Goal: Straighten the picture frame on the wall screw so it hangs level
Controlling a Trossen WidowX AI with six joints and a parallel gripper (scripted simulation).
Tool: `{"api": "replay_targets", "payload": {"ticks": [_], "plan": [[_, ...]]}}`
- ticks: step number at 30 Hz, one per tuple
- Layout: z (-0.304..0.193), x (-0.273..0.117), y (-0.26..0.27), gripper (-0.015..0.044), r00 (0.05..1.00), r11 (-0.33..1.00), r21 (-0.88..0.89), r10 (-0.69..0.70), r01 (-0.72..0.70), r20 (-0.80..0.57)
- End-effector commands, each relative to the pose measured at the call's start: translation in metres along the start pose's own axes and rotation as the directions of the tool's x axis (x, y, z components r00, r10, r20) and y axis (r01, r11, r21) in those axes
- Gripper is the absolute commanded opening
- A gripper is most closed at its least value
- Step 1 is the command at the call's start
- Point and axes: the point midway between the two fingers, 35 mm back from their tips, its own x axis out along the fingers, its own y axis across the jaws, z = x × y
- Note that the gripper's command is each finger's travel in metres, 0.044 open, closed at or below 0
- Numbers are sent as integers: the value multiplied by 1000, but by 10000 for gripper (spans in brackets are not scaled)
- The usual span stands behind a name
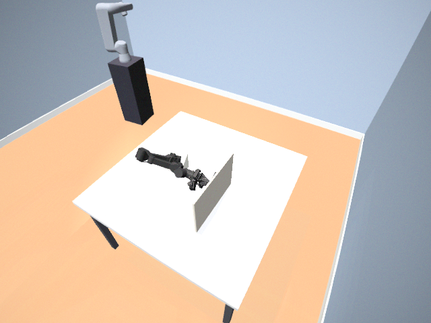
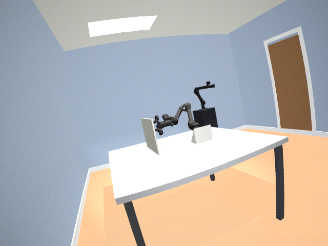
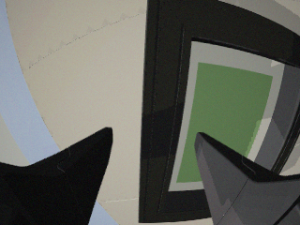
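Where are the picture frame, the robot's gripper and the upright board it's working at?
Picture frame (image 3: 161,112): wrist view, on its dark left border.
Gripper (image 1: 207,181) (image 2: 156,126) (image 3: 154,137): all three views, midway between its fingertips.
Upright board (image 1: 213,194) (image 2: 150,135) (image 3: 89,108): top and exterior views, back face; wrist view, front face.

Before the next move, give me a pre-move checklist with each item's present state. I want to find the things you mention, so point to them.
1. Gripper (image 1: 207,181) (image 2: 155,126) (image 3: 154,137) open, fingers apart: ok.
2. Picture frame (image 3: 161,117) in the wrist view: ok, though its right side runs out of the picture.
3. Frame's left side bar between the two fingertips in that view: ok.
4. Upright panel (image 1: 213,194) (image 2: 150,136) (image 3: 94,103) standing on the table (image 1: 146,222) (image 2: 169,164): ok.
5. Frame hanging level: cannot tell; the wrist view is too close and warped.
6. Notched strip seated on the screw: cannot tell, hidden.
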Motion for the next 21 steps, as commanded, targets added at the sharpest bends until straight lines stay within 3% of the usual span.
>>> {"api": "replay_targets", "payload": {"ticks": [1, 20, 21], "plan": [[1, 0, 0, 260, 1000, 1000, -5, 0, 0, 5], [1, 0, 1, 260, 1000, 1000, -5, 0, 0, 5], [1, 0, 1, 234, 1000, 1000, -5, 0, 0, 5]]}}
